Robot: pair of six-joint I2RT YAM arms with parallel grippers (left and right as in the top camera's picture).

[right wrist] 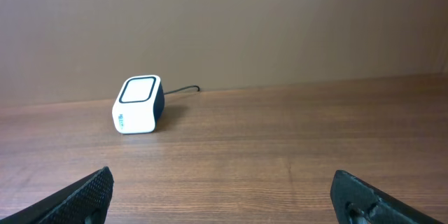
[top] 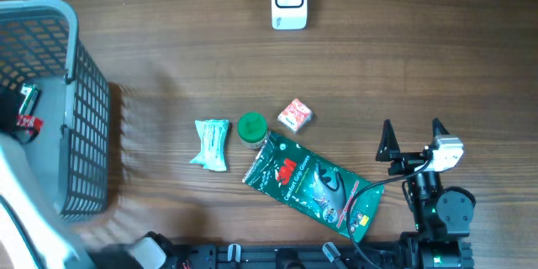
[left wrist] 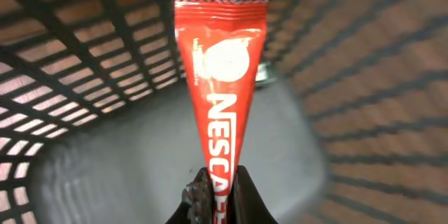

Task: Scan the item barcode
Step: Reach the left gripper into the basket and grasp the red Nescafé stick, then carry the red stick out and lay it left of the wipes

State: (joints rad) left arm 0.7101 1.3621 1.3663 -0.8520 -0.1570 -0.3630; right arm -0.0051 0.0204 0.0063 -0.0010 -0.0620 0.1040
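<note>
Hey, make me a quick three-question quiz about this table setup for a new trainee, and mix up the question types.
1. True or false: the left gripper is shut on a red sachet inside the basket.
2. The right gripper is: A) open and empty; B) shut on the sachet; C) shut on the basket.
3. Leaving out the white scanner, how many loose items lie on the table?

Key: 1 true. 2 A. 3 four: pale packet, green-lidded jar, small box, dark green bag.
</note>
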